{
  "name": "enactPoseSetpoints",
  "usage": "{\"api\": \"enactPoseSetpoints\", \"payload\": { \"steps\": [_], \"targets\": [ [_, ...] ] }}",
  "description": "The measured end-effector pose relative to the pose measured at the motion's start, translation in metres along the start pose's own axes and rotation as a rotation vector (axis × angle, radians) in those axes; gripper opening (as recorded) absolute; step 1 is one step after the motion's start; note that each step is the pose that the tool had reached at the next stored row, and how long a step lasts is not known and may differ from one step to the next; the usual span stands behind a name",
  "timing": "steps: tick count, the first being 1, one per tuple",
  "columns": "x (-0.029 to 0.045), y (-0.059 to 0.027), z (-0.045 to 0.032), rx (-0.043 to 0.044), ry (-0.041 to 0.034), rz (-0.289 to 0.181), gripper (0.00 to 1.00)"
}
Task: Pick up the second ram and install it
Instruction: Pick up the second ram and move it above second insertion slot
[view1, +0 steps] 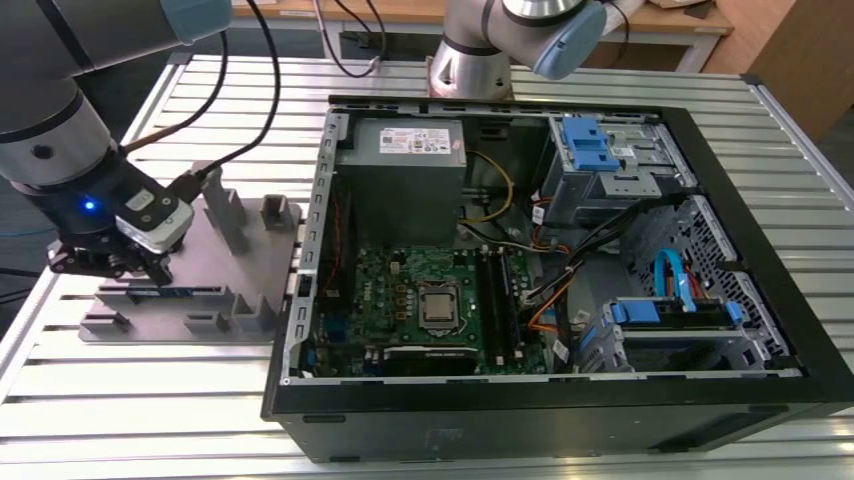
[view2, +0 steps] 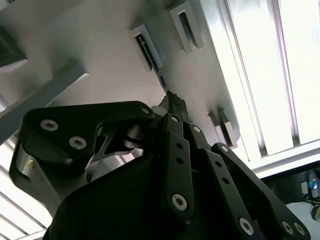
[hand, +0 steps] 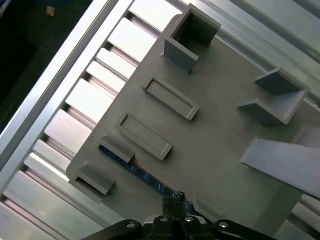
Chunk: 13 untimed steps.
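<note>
The gripper (view2: 171, 101) is sitting nearest the lens in both wrist views. Its fingers appear to be closing together on the top edge of the second ram (hand: 142, 174). The ram is standing in a slot of the grey fixture (view1: 247, 280) at the exterior view's left, on the table (view1: 134, 400). It is not yet lifted. To the right, the motherboard (view1: 394, 280) is waiting in the open case (view1: 534, 410), and installation looks outstanding. The linkage is masking the exact pad contact.

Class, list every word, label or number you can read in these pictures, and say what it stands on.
No text can be quoted.
The white label on the power supply: print too small to read.
On the second ram, at the hand: no readable print.
</note>
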<state>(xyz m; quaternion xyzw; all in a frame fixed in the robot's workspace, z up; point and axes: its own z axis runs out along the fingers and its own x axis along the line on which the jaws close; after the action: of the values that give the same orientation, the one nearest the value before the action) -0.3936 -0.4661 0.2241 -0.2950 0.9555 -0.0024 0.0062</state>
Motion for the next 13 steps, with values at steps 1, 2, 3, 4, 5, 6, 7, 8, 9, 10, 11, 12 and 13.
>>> {"api": "enactPoseSetpoints", "payload": {
  "steps": [1,2,3,4,5,6,7,8,9,10,11,12,13],
  "targets": [
    [0.0,0.0,0.0,-0.0001,-0.0001,-0.01,0.1],
    [0.0,0.0,0.0,-0.0002,-0.0002,-0.019,0.1],
    [0.0,0.0,0.0,-0.0003,-0.0003,-0.028,0.1],
    [0.0,0.0,0.0,-0.0004,-0.0003,-0.038,0.1],
    [0.0,0.0,0.0,-0.0005,-0.0004,-0.047,0.1],
    [0.0,0.0,0.0,-0.0006,-0.0005,-0.056,0.1],
    [0.0,0.0,0.0,-0.0007,-0.0006,-0.065,0.1],
    [0.0,0.0,0.0,-0.0008,-0.0006,-0.074,0.1],
    [0.0,0.0,0.0,-0.0009,-0.0007,-0.083,0.1],
    [0.0,0.0,0.0,-0.001,-0.0008,-0.092,0.1],
    [0.0,0.0,0.0,-0.0011,-0.0008,-0.101,0.1],
    [0.0,0.0,0.0,-0.0012,-0.0009,-0.11,0.1],
    [0.0,0.0,0.0,-0.0013,-0.001,-0.118,0.1]
  ]
}}
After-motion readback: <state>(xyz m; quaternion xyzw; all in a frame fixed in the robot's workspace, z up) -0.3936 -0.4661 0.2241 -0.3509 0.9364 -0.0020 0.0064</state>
